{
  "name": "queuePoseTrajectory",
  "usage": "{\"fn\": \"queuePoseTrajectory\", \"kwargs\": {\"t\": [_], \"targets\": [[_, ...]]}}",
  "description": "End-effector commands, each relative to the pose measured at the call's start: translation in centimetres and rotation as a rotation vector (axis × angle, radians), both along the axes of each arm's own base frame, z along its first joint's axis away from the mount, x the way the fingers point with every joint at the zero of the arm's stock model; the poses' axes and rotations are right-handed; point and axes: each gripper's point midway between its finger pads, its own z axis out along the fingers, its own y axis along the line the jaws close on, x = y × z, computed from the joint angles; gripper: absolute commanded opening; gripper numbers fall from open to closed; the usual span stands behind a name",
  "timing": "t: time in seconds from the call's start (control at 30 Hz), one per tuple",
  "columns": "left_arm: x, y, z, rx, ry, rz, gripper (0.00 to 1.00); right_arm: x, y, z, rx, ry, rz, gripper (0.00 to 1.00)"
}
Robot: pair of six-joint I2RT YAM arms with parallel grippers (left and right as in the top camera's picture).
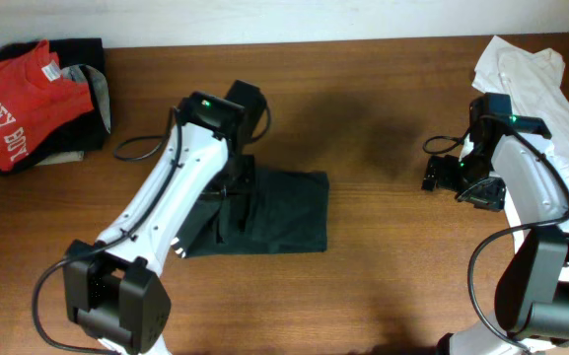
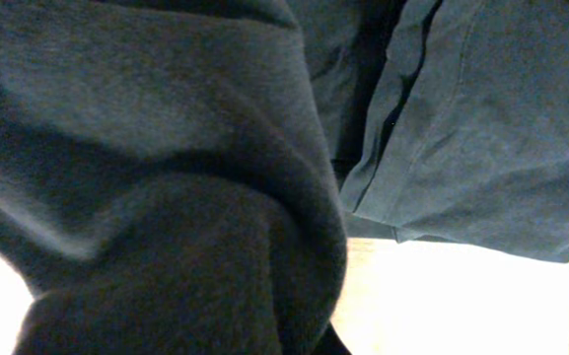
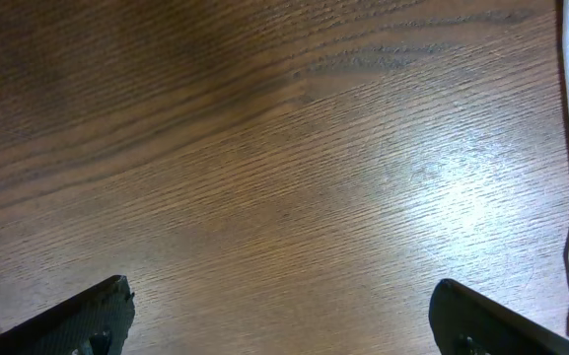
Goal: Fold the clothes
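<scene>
Overhead: dark T-shirt (image 1: 289,212) centre-left on tabletop (image 1: 383,286), long axis left-to-right. Left end effector (image 1: 230,192) over its left part, the nearer arm. Right end effector (image 1: 444,176) well apart.
Left wrist: fabric fills view; grip state cannot be told.
Right wrist: jaws spread wide, empty.

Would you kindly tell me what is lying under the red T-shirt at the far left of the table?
Dark folded clothing shows beneath the red T-shirt, sticking out behind and right of it. How many pieces are stacked there is hidden by the shirt.
</scene>
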Motion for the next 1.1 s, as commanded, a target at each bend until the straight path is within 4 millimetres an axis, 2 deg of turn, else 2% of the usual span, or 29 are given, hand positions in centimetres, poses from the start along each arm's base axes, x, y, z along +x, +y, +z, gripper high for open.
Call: {"fn": "queuePoseTrajectory", "kwargs": {"t": [0.0,0.17,0.27,0.47,0.57,0.6,0.63,0.73,0.83,0.87,0.93,0.97,1.0,1.07], "targets": [[0.1,-1.2,2.9,0.007,-0.125,-0.019,0.0,0.3,-0.1,0.4,-0.004,-0.014,-0.002,0.99],[-0.2,-5.6,2.6,-0.03,-0.174,-0.125,0.0,0.3,-0.1,0.4,-0.004,-0.014,-0.002,0.99],[-0.6,-6.9,0.1,-0.019,-0.118,-0.154,0.01,0.3,-0.1,0.4,-0.004,-0.014,-0.002,0.99],[-0.6,-11.9,-6.3,-0.037,-0.043,-0.235,0.04,0.3,-0.1,0.4,-0.004,-0.014,-0.002,0.99],[-1.2,-13.8,-8.0,-0.076,-0.008,-0.26,0.04,0.3,-0.1,0.4,-0.004,-0.014,-0.002,0.99],[-1.2,-14.3,-8.0,-0.087,-0.019,-0.268,0.36,0.3,-0.1,0.4,-0.004,-0.014,-0.002,0.99],[-1.2,-14.9,-7.9,-0.097,-0.029,-0.283,0.54,0.3,-0.1,0.4,-0.004,-0.014,-0.002,0.99],[-1.9,-17.0,-7.1,-0.15,-0.028,-0.396,0.54,0.3,-0.1,0.4,-0.004,-0.014,-0.002,0.99],[-1.8,-18.6,-3.7,-0.174,-0.07,-0.476,0.55,0.3,-0.1,0.4,-0.004,-0.014,-0.002,0.99],[-1.4,-18.4,-2.2,-0.163,-0.089,-0.473,0.56,0.3,-0.1,0.4,-0.004,-0.014,-0.002,0.99],[0.7,-14.8,2.5,-0.028,-0.177,-0.424,0.6,0.3,-0.1,0.4,-0.004,-0.014,-0.002,0.99],[1.5,-12.1,4.2,0.041,-0.198,-0.354,0.99,0.3,-0.1,0.4,-0.004,-0.014,-0.002,0.99],[2.0,-9.5,5.1,0.089,-0.187,-0.287,0.99,0.3,-0.1,0.4,-0.004,-0.014,-0.002,0.99],[2.5,-3.7,4.9,0.145,-0.09,-0.142,0.99,0.3,-0.1,0.4,-0.004,-0.014,-0.002,0.99]]}}
